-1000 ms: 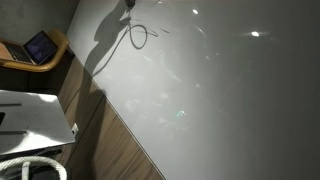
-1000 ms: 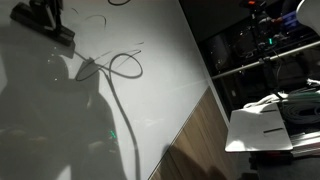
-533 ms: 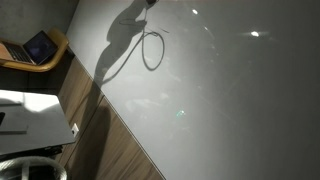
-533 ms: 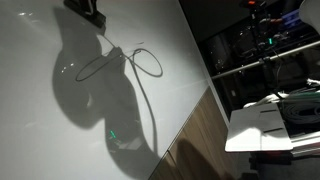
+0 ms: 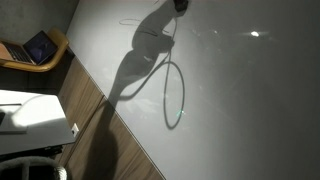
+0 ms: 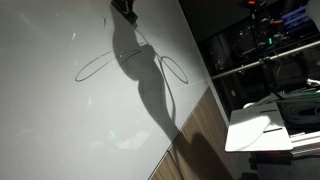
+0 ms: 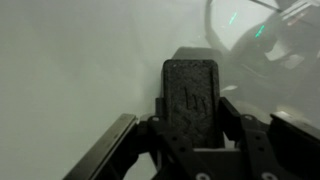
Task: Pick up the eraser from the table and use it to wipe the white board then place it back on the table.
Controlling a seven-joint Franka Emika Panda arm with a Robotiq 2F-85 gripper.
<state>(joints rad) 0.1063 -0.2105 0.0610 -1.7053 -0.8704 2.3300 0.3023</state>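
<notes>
Holding tight, the jaws of the gripper (image 7: 192, 122) are closed on the eraser (image 7: 190, 92). In the wrist view the eraser is a dark, bumpy block. It sits right between the two black fingers (image 7: 155, 128), one on each side of it. Its far end sticks out past the jaws and points at the white board (image 7: 70, 60). The board fills almost all of the view in front of the jaws. It looks as if the eraser touches the board, but I cannot tell for sure.

In an exterior view the gripper (image 5: 180, 5) is a small dark shape at the very top edge, up against the white board (image 5: 240, 100). Below the jaws a big dark shadow (image 5: 140, 65) of the arm runs down the board. A thin dark loop (image 5: 173, 95) hangs under it. The eraser is too small to see from here.

In an exterior view the gripper (image 6: 122, 8) is again at the top edge, on the white board (image 6: 60, 120). Its shadow (image 6: 140, 75) spreads out below the jaws, with thin loops on both sides.

The table (image 5: 30, 112) is bright white and far from the jaws, past the bottom edge of the board. It shows in both exterior views (image 6: 255, 130). A strip of wooden panelling (image 5: 110, 140) lies between the board and the table. A small laptop (image 5: 40, 46) sits on a brown wooden chair, well apart from the jaws.
</notes>
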